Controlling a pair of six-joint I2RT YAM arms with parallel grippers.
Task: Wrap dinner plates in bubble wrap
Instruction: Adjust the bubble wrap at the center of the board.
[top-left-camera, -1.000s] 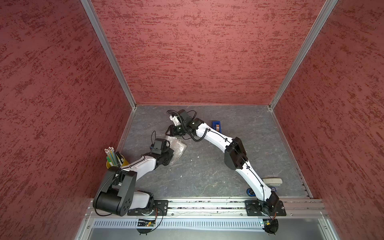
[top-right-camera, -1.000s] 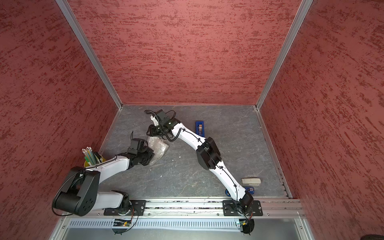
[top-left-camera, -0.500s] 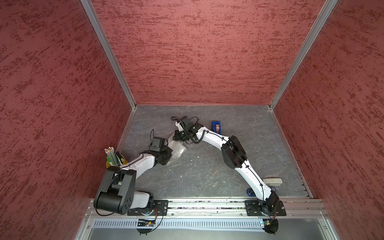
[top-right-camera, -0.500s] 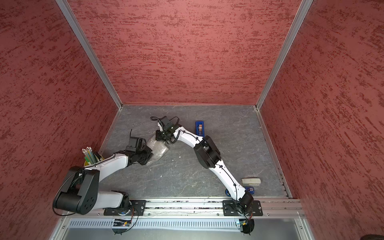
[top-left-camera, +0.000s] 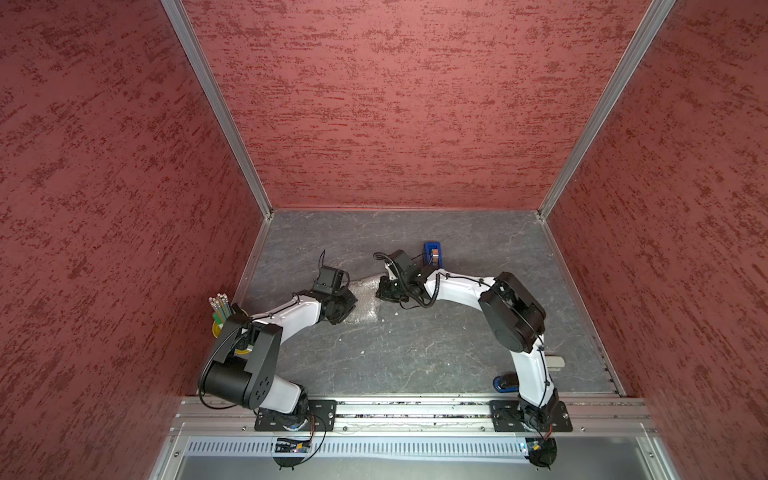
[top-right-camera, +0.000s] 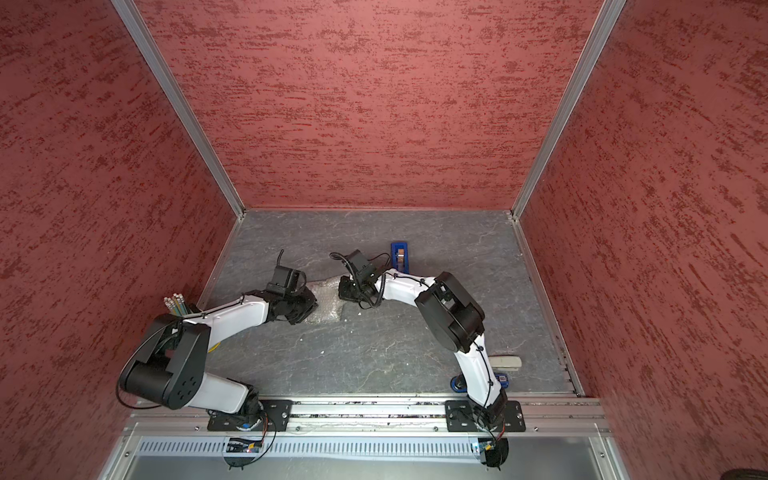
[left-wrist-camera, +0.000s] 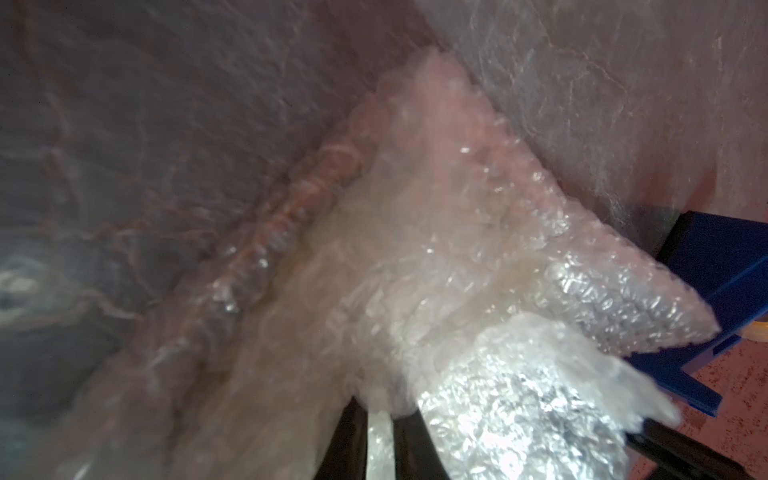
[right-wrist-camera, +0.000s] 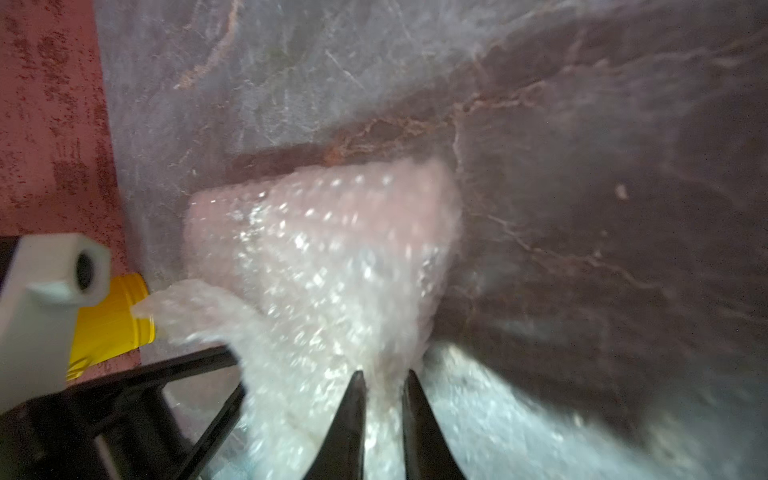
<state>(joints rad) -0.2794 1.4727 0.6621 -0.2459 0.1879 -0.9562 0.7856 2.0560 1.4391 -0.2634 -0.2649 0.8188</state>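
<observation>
The bubble wrap lies bunched and folded on the grey table between my two grippers. My left gripper is at its left side. In the left wrist view its dark fingers stand close together, slightly open around a fold of the bubble wrap. My right gripper is at the sheet's right end. In the right wrist view its fingers are part open around the bubble wrap, which runs up between them. No dinner plate is seen in any view.
A blue tape dispenser stands just behind the right gripper. The yellow pencil cup is at the left wall. A pale stapler and a small blue object lie near the right arm's base.
My right gripper has moved right and nearer along the sheet and partly closed around the bubble wrap. The left gripper has shifted slightly right, still on the wrap.
</observation>
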